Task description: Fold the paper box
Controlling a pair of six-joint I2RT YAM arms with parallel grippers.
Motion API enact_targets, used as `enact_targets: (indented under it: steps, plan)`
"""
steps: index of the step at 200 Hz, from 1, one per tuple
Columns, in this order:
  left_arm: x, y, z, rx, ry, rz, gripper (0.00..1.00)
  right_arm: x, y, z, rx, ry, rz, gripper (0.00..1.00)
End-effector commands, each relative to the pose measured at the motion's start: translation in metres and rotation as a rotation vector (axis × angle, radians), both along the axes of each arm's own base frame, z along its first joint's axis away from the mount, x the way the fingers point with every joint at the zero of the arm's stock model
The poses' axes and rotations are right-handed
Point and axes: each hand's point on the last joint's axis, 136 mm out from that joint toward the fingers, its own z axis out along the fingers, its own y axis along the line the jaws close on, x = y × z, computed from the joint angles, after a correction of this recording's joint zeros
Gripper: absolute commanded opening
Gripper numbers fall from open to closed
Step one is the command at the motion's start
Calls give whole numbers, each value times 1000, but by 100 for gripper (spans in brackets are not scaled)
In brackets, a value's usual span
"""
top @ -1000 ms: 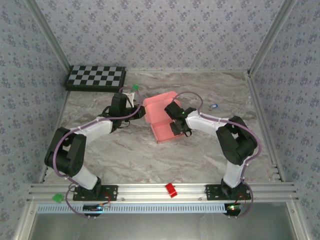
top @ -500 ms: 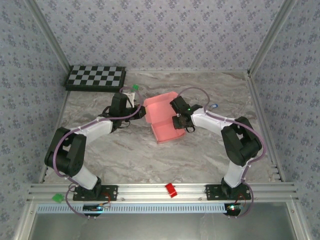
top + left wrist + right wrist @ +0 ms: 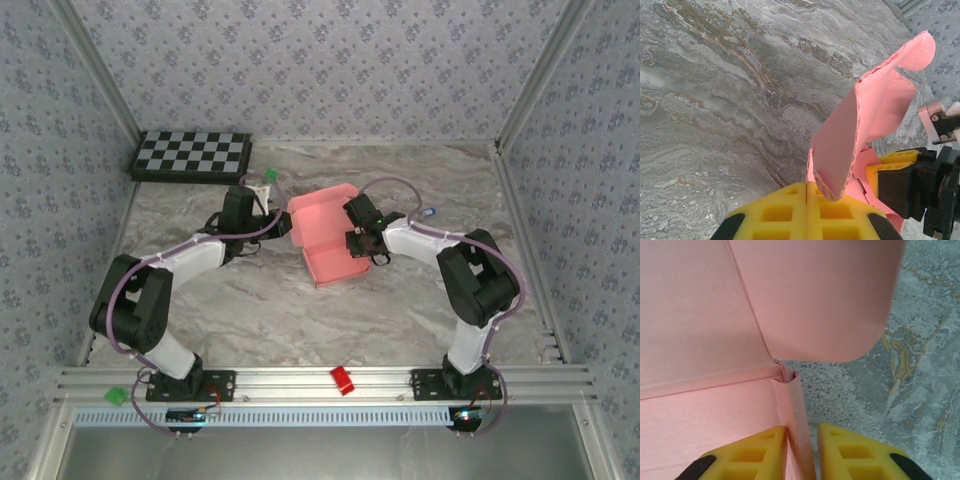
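Pink card of the half-formed paper box [image 3: 322,238] sits mid-way across the table [image 3: 250,305], the left gripper [image 3: 806,192] pinched tight on one edge to anchor it while the right gripper [image 3: 802,435], narrowed astride a side wall, seemingly (its grip unclear) presses that wall upright.

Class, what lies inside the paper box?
Inside the paper box: bare pink floor, plus one finger of the right pincer straddling its side wall. The floor beneath that finger is hidden.
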Motion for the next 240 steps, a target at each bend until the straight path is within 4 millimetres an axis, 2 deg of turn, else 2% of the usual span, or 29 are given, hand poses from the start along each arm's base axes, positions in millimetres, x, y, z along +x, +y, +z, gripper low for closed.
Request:
enact_targets:
  steps: [1, 81, 187, 211, 215, 240]
  plan:
    - [6, -11, 14, -22, -53, -42, 0, -2, -5, -10, -23, 19, -15, 22]
    - [8, -12, 13, -23, -50, -44, 0, -8, -14, -22, -130, 56, 22, 19]
    - [9, -14, 11, -23, -44, -50, 0, -11, -19, -27, -233, 62, 22, 11]
    - [9, -14, 10, -22, -43, -53, 0, -16, -26, -33, -278, 87, 10, 11]
    - [9, -14, 11, -22, -44, -53, 0, -9, -22, -26, -269, 68, 7, 11]
    - [9, -15, 10, -21, -42, -58, 0, -12, -25, -31, -294, 91, 6, 11]
